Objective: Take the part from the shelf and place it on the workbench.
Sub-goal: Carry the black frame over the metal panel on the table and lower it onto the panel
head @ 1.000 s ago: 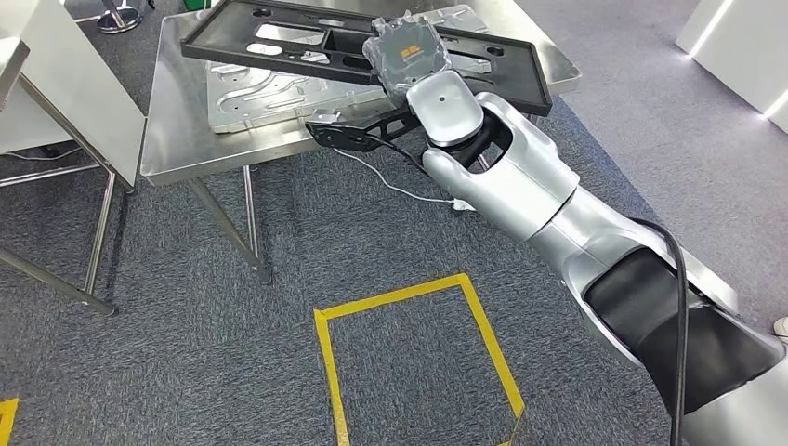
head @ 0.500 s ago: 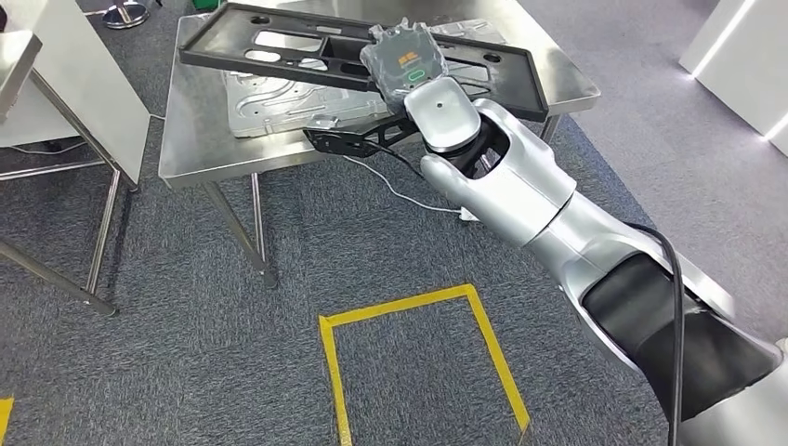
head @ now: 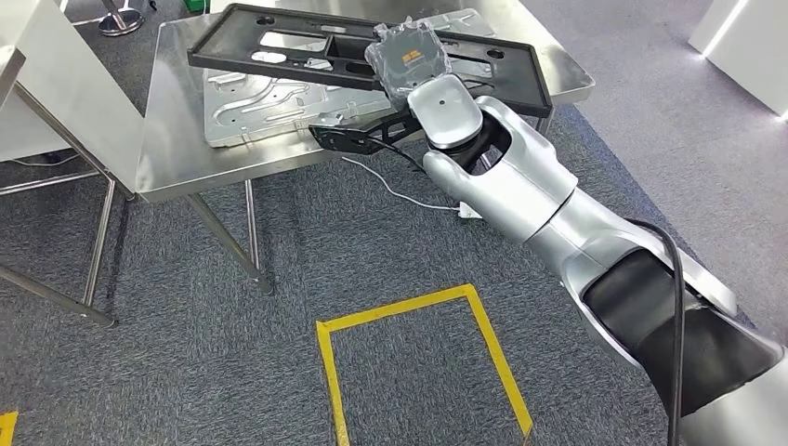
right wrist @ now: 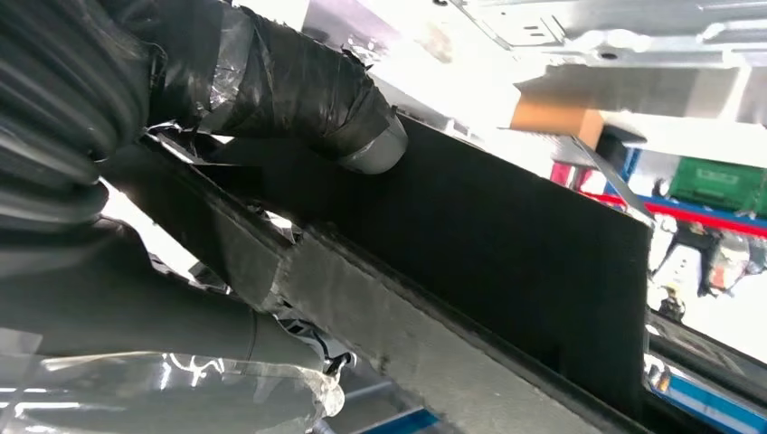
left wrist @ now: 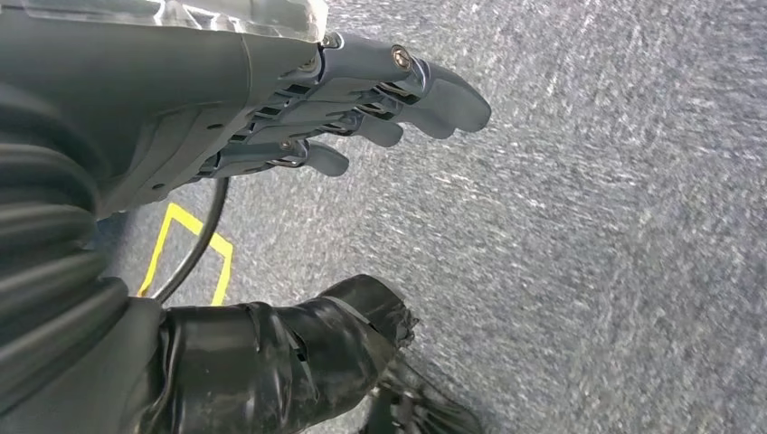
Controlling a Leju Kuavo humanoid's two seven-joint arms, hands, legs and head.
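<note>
One long black plastic frame [head: 279,58] is held above the steel tabletop [head: 177,139] at 12 o'clock, gripped by the right hand [head: 409,58], while the left hand [left wrist: 362,99] hangs empty, fingers apart.

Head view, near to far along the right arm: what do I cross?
Yellow floor marking → white cable on the carpet → right hand gripping the black frame part → far edge of the steel workbench.
</note>
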